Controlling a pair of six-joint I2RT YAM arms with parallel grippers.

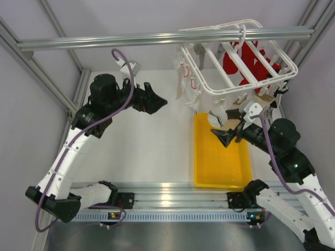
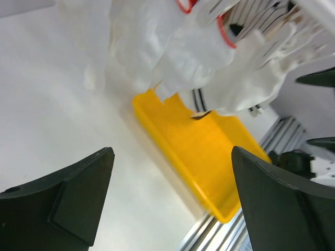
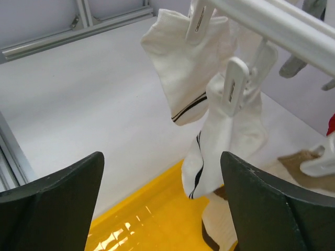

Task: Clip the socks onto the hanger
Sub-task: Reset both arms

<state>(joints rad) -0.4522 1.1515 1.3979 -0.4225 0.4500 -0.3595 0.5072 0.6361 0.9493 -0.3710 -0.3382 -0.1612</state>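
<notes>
The white hanger (image 1: 236, 58) hangs tilted at the back right, and its bar (image 3: 272, 25) crosses the top of the right wrist view. Pale socks (image 1: 186, 84) dangle from its clips on the left side. Two white socks with thin dark stripes (image 3: 184, 68) (image 3: 226, 133) are held by clips (image 3: 234, 89). Below them a cream sock with a dark band (image 3: 226, 222) droops toward the tray. My left gripper (image 1: 162, 100) (image 2: 172, 152) is open and empty, left of the socks (image 2: 172, 52). Under the clipped socks my right gripper (image 1: 220, 138) (image 3: 162, 158) is open, holding nothing.
A yellow tray (image 1: 207, 170) (image 2: 209, 157) (image 3: 141, 219) lies under the hanger on the right of the table. A red garment (image 1: 246, 61) hangs inside the frame. An aluminium crossbar (image 1: 104, 41) spans the back, with rails (image 1: 172, 201) along the near edge.
</notes>
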